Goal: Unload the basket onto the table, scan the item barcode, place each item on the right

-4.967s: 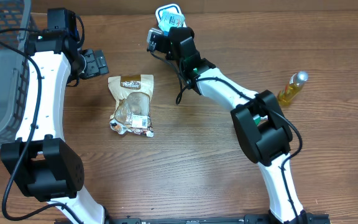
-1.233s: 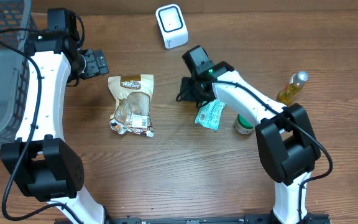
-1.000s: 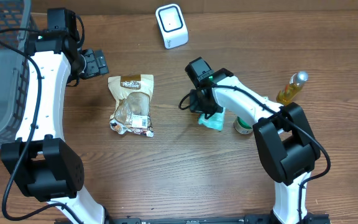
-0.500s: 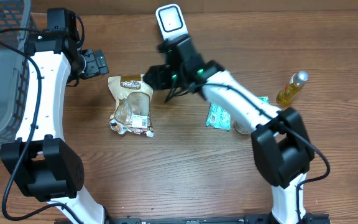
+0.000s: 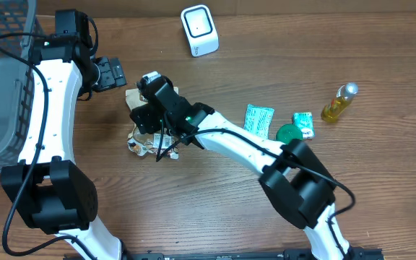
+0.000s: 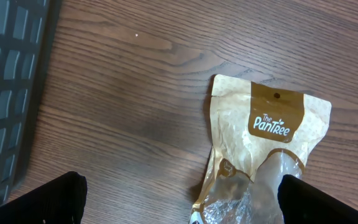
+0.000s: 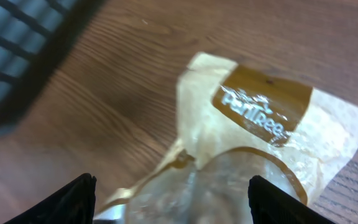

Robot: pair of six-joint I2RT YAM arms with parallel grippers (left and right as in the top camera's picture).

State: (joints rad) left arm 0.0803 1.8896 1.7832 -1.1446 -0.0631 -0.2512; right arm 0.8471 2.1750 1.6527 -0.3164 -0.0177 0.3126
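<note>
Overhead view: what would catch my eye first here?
The right arm stretches across the table, its open right gripper hovering over a tan snack bag left of centre. A white scanner sits at the far edge, and a teal packet, green lid and yellow bottle lie to the right.

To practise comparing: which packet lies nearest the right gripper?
The tan PanTree pouch, directly beneath the right gripper; the two green packets lie well off to its side.

The tan snack pouch (image 6: 260,168), lying left of the table's middle, bears a brown band (image 6: 277,118) with white lettering: "The PanTree". The right wrist view shows the same name blurred. Print on the green packets (image 5: 258,120) is too small to read.
</note>
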